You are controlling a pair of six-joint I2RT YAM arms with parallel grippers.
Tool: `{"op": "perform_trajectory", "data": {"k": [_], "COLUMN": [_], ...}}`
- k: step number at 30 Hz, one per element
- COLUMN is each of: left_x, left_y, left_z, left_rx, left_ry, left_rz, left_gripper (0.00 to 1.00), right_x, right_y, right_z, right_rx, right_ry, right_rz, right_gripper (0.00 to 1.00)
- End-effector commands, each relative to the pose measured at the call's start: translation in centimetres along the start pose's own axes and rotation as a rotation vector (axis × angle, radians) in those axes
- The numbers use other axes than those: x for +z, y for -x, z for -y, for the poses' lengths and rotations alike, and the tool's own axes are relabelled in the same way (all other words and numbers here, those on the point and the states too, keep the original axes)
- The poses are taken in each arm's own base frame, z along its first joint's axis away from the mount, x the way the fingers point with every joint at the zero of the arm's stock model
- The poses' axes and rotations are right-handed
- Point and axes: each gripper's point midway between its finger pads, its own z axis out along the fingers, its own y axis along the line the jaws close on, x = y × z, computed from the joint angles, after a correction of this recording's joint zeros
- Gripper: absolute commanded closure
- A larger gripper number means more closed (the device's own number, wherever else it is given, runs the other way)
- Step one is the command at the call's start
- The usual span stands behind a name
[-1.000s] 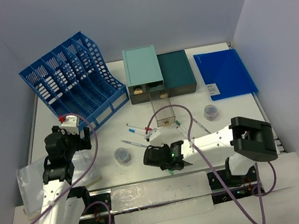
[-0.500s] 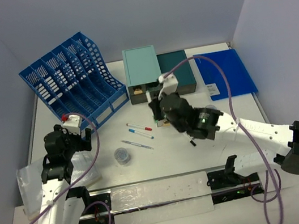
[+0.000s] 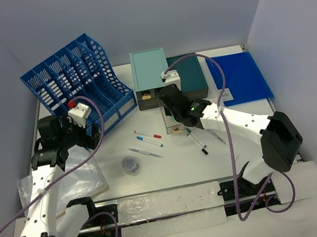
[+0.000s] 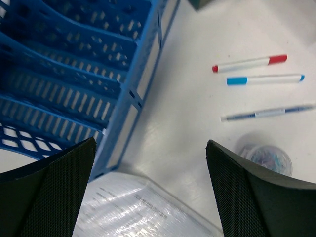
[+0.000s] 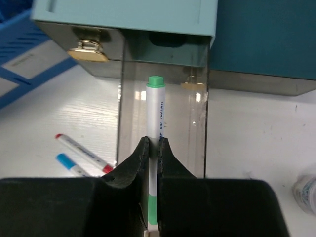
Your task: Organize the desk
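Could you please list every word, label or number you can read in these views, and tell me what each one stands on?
Nothing can be read clearly.
On the green-capped pen: small dark print along the barrel, too small to read.
On the blue folder: a white sticker at its near corner, too small to read.
On the blue rack: a white label strip with grey print, blurred.
On the sheet in the plastic sleeve: faint lines, blurred.

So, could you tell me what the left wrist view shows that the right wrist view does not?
Only left wrist: the plastic document sleeve and a thin blue pen. Only right wrist: the right gripper shut on a green-capped marker at the pulled-out clear drawer. Both: the red-capped marker and blue-capped marker lying on the desk.
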Motion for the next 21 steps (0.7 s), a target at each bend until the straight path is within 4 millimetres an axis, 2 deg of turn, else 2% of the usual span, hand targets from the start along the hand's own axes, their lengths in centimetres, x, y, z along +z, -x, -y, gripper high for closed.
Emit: {"op": "perform_trajectory", "data": {"k": [1,4,6,9,11,13,16,17,18,20,21], "left_x": [-0.5,-0.8,-1.3,-1.7,-2.0,-2.4,-2.8,-2.8,-2.8,-2.7,-2.7], "left_y": [-0.8,-0.7,-0.4,-0.4,-0.4,-0.5,-0.6,-0.7,-0.7,-0.7,-0.7], "left_z": [0.7,0.8,0.9,0.9,0.7,0.5,0.7,0.8,0.9,0.9,0.9], "left_rx": [-0.005,0.009,0.021,0.03,0.034,0.038,0.046,0.047,0.049,0.044,0.041], "left_ry": [-0.019,-0.008,-0.002,0.008,0.03,0.054,0.06,0.061,0.06,0.062,0.064], "left_rz": [-0.019,-0.001,0.016,0.019,0.017,0.018,0.029,0.033,0.043,0.052,0.052], "left_gripper": [0.01,0.01,0.01,0.01,0.01,0.01,0.01,0.01,0.01,0.01,0.01], "right_x": [0.2,0.0,-0.8,-2.2,-3.9,-5.7,-7.7,-7.9,-8.3,-8.6,-8.4], "right_y": [1.5,1.8,2.6,2.5,2.7,1.9,-2.6,-3.6,-5.9,-8.3,-10.6], "right_z": [-0.4,-0.5,-0.3,1.1,2.3,3.5,4.5,5.0,5.2,5.4,6.1], "right_rx": [-0.021,-0.032,-0.03,-0.019,0.01,0.037,0.079,0.077,0.097,0.163,0.168], "right_ry": [0.018,0.023,0.019,-0.004,-0.014,-0.004,0.046,0.044,0.065,0.072,0.058], "right_rz": [0.022,0.016,0.026,0.03,0.041,0.042,-0.061,-0.074,-0.124,-0.159,-0.191], "right_gripper": [0.85,0.63,0.41,0.34,0.34,0.34,0.34,0.34,0.35,0.35,0.35]}}
